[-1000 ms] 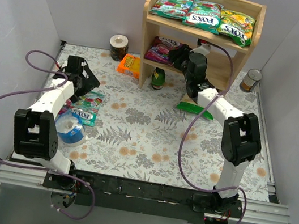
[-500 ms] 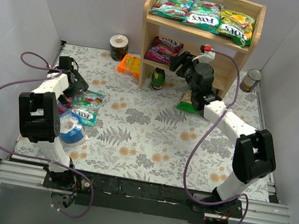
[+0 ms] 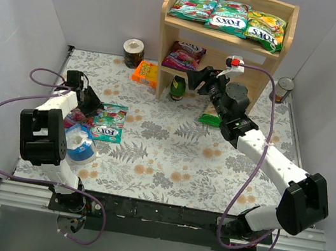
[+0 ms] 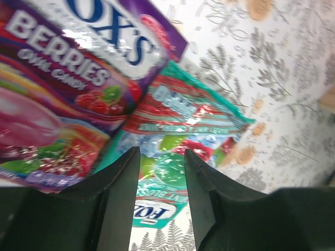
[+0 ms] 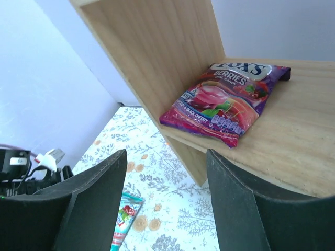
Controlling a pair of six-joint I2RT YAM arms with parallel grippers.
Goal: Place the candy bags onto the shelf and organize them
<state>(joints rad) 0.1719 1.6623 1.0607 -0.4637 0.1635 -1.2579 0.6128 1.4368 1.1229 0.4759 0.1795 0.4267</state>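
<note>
The wooden shelf [image 3: 168, 19] holds two teal candy bags [image 3: 193, 2] and a yellow-green one [image 3: 266, 29] on its top tier. A purple bag [image 5: 225, 102] lies on the lower tier. My right gripper [image 3: 196, 79] hangs open and empty just in front of that tier. On the mat at left lie a purple berries bag [image 4: 63, 78] and a teal bag [image 4: 183, 112], overlapping. My left gripper [image 4: 158, 151] hovers close over them. Its jaws are narrowed but apart, and the teal bag shows through the gap.
Beside the shelf stand a tape roll [image 3: 132, 52], an orange packet [image 3: 146, 72], a green bottle [image 3: 178, 87], a green-and-yellow snack bag [image 3: 211, 115] and a can [image 3: 282, 90]. A blue-and-white roll [image 3: 78, 141] sits by the left arm.
The right gripper has drawn back out of the lower tier, leaving the purple bag there. The left gripper's jaws have narrowed over the table bags, which have shifted slightly right.
</note>
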